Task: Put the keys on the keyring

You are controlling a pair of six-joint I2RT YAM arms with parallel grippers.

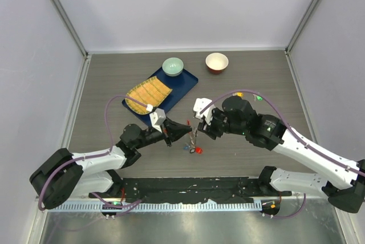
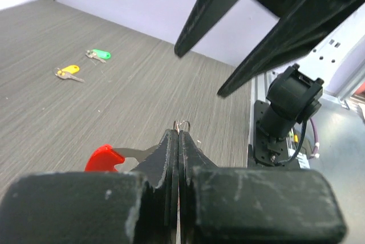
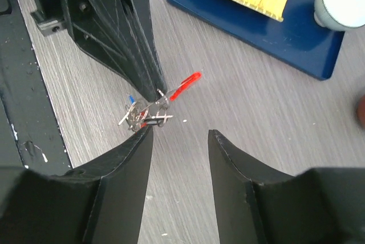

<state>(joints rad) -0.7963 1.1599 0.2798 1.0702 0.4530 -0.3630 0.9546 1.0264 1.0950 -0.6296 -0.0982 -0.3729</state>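
My left gripper is shut on the keyring. Only a small silver ring pokes out past its tips, and a red-headed piece hangs to one side. In the right wrist view the keyring is a bunch of silver rings with a blue tag and a red loop, pinched by the left fingers. My right gripper stands open just short of the bunch, its left tip close to it. A yellow key and a green key lie apart on the table.
A blue tray carrying a yellow ribbed mat lies behind the grippers. A pale green bowl sits at its far corner. A red bowl with a white inside stands to the right. The arms' black base rail runs along the near edge.
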